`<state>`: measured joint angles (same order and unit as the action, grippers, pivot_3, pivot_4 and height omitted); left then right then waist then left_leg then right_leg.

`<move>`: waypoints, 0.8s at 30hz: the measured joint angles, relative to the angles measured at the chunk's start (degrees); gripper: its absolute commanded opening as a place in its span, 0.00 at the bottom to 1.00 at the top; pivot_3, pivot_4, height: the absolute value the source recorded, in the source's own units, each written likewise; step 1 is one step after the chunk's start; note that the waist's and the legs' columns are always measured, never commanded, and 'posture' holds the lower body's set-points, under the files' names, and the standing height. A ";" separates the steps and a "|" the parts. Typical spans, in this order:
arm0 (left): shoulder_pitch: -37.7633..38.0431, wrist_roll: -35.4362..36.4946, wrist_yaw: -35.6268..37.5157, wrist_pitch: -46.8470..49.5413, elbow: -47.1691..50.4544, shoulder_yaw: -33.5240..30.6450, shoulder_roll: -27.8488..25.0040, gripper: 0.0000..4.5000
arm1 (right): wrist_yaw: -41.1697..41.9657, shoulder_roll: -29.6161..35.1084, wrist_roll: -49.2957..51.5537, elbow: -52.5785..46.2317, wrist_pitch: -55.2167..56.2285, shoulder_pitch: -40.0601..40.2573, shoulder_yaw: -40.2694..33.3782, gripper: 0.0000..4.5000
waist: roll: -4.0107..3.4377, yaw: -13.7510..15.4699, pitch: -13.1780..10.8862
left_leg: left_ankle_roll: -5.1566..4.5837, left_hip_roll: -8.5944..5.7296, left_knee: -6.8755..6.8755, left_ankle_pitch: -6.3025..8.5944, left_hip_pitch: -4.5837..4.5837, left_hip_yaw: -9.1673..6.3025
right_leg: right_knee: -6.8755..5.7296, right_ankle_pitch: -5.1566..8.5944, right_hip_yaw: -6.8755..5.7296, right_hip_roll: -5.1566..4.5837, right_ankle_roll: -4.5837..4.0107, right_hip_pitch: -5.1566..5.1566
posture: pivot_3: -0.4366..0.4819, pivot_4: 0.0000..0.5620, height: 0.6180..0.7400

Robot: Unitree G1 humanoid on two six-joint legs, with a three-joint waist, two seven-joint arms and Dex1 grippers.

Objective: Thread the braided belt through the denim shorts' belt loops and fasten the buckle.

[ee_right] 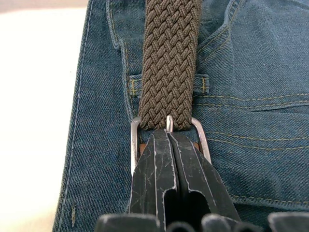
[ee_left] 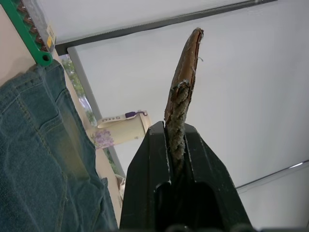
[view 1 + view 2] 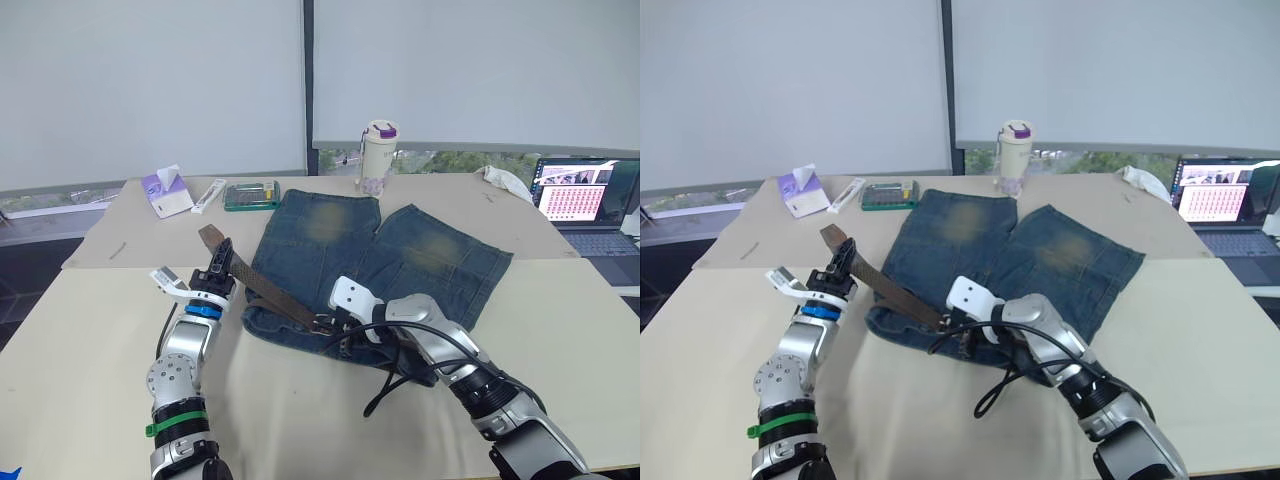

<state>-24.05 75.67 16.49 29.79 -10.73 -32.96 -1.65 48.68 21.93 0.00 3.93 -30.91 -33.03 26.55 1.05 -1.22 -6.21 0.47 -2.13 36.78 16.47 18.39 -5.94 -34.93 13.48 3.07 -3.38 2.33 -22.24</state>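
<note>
Stretched between both arms, the braided belt (image 3: 262, 285) runs slantwise over the waistband corner of the denim shorts (image 3: 380, 260), which lie flat on the bench (image 3: 560, 340) with the legs pointing away from the robot. From the right wrist view the woven strap lies over a belt loop (image 1: 202, 83) — whether it passes under the loop cannot be told — and ends at the buckle (image 1: 136, 133), whose silver frame rests on the denim. The right tool (image 1: 170, 140) has its black fingers pressed together at the buckle end, gripping the belt there; that arm reaches in low across the shorts' waist edge, forearm angled toward the left. The left tool (image 2: 176, 145) pinches the belt's other end edge-on, the leather tip sticking out past the fingers; that forearm stands nearly upright beside the shorts, lifting the tip clear of the bench. Farther back sit a purple-and-white tissue pack (image 3: 167, 192), a green case (image 3: 251, 196) and a cream tumbler with a purple lid (image 3: 378, 157) — printing on them is too small to read. A laptop (image 3: 585, 200) with a lit screen stands off to the right.
</note>
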 measured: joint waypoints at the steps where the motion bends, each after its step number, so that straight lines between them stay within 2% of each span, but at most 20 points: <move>1: -0.05 0.31 -0.07 -0.19 -0.26 -0.10 0.01 0.00 | 0.01 0.00 0.00 0.00 0.00 0.00 0.01 0.00 | 0.00 -0.01 0.00 | 0.00 0.00 -0.01 0.00 0.00 0.00 | 0.00 0.02 0.00 0.00 0.04 0.00 | 0.48 0.27 1.00; 13: -0.71 1.30 -1.37 -1.92 -1.43 -0.97 0.20 0.00 | 0.06 0.02 0.00 -0.02 0.00 -0.02 0.12 0.00 | 0.03 -0.02 -0.02 | 0.03 0.01 -0.04 0.01 0.00 -0.04 | 0.02 0.06 -0.04 0.00 0.09 0.00 | 0.48 0.27 1.00; 24: -0.30 0.19 3.15 4.71 7.93 10.83 0.34 0.00 | 0.16 0.93 0.00 -0.06 0.00 -0.18 0.12 0.00 | 0.06 0.27 -0.06 | 0.06 -0.03 -0.04 0.00 0.01 -0.08 | 0.06 0.09 -0.10 -0.04 0.13 0.06 | 0.48 0.27 1.00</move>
<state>-24.36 75.86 19.64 34.51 -2.79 -22.12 -1.30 48.84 22.87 0.00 3.87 -30.91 -33.22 26.66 1.11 -0.95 -6.27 0.52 -2.16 36.74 16.47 18.40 -6.02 -34.87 13.57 2.97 -3.42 2.46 -22.18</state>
